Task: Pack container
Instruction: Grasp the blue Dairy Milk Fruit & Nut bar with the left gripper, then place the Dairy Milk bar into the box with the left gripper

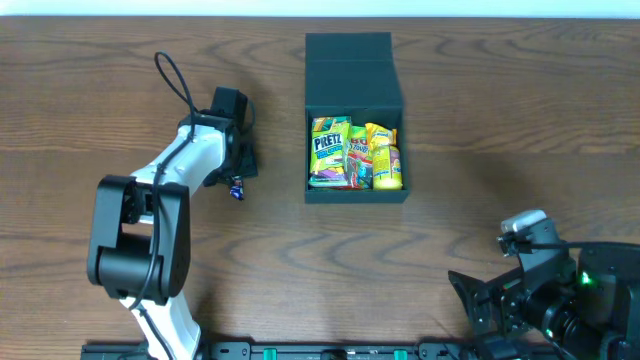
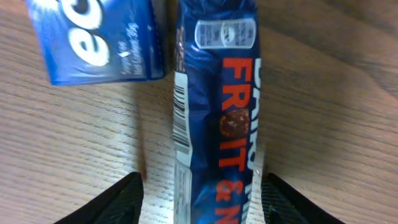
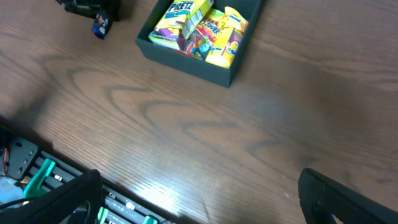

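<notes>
**Chocolate bar straddled for pickup, box waiting open**

The left gripper (image 2: 198, 194) is held low over the table (image 1: 500, 100), its two fingers set apart on either side of a blue Fruit & Nut bar (image 2: 217, 106) lying flat along the line between them. A strip of bare wood is seen between the left finger and the wrapper, while the right finger is just beside the wrapper's edge. Nothing is clamped yet. The bar is taken across its narrow width, presumably so that it fits within the jaws. A blue carton (image 2: 93, 37) is left lying just beside the bar, outside the fingers, so only one item would be lifted.

The container (image 1: 355, 194) stands at the far middle of the table, to the right of the left arm, with its lid (image 1: 347, 55) folded back so the cavity is kept accessible. A Pretz box (image 1: 328, 150) and yellow packets (image 1: 385, 160) are already packed inside.

The right gripper (image 3: 199, 199) is parked at the near right with its jaws spread wide and nothing between them, well clear of the container.
</notes>
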Robot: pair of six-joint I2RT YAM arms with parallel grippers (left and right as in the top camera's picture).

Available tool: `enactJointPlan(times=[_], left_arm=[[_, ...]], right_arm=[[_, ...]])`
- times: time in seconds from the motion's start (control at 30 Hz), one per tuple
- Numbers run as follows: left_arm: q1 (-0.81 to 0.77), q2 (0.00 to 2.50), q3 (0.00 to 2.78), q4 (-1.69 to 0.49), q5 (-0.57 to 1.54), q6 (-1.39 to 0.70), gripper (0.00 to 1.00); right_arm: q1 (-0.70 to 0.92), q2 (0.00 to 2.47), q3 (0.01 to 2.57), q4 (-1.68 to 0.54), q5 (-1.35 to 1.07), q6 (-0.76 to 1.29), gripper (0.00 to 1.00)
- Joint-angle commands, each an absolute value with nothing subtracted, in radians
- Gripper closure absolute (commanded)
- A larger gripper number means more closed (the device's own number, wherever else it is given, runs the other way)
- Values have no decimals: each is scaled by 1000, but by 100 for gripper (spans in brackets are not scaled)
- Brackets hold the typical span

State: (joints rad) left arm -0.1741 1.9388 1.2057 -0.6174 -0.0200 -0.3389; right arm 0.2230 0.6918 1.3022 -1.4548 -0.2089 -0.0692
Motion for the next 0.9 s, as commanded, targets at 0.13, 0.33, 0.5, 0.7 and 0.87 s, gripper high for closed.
enactJointPlan(times=[0.13, 0.33, 0.5, 0.7, 0.87], left_arm=[[-178, 1970, 1201, -616, -2, -324, 45], [-178, 1967, 1273, -660, -7, -324, 64], [-181, 1967, 1414, -733, -35, -313, 71], [-219, 1967, 1599, -802, -62, -297, 76], [-327, 1967, 1715, -811, -54, -287, 78]], right_arm=[[215, 692, 1308, -1456, -206, -57, 1], [215, 692, 1308, -1456, -206, -57, 1], [215, 692, 1308, -1456, -206, -57, 1], [215, 692, 1308, -1456, -206, -57, 1], [215, 692, 1308, -1456, -206, -57, 1]])
